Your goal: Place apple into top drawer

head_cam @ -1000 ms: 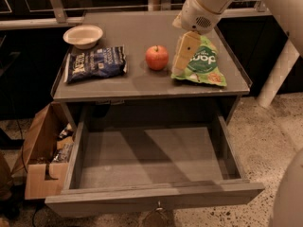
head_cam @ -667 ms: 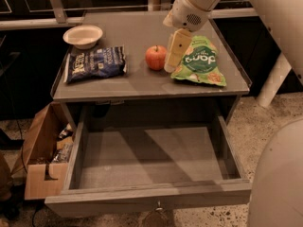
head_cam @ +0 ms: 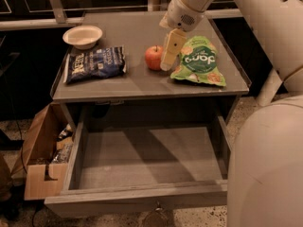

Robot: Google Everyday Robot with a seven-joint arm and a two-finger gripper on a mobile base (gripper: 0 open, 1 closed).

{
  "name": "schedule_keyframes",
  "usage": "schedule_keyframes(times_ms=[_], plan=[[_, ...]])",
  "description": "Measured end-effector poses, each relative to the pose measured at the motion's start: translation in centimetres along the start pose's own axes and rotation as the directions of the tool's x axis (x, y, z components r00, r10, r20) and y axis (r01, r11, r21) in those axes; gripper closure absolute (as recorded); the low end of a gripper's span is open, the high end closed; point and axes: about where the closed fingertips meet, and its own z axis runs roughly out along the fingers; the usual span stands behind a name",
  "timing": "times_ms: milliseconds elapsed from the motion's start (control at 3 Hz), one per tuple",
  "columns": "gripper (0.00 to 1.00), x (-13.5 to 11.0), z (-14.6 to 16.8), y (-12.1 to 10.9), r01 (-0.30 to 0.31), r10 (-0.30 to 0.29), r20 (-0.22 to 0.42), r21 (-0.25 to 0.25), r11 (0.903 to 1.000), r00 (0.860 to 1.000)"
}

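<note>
The apple (head_cam: 153, 57) is small, round and red-orange, and sits on top of the grey cabinet (head_cam: 137, 86) near its middle. The gripper (head_cam: 166, 66) hangs from the white arm just to the apple's right, its pale finger (head_cam: 171, 48) pointing down and almost touching the apple. The top drawer (head_cam: 142, 167) is pulled fully open below the cabinet top and its inside is bare.
A green snack bag (head_cam: 199, 61) lies right of the gripper. A dark blue snack bag (head_cam: 94, 63) and a white bowl (head_cam: 83, 35) lie at the left. A brown cardboard box (head_cam: 40, 155) stands on the floor at the left. The robot's white body (head_cam: 265, 164) fills the right.
The gripper has moved left and a little down, from over the green bag to right beside the apple. The apple has not moved.
</note>
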Motion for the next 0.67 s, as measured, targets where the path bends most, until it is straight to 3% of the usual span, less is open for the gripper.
schedule_keyframes(times_ms=[667], plan=[[0.0, -0.23, 0.79, -0.62, -0.007, 0.007, 0.021, 0.0, 1.0, 1.0]])
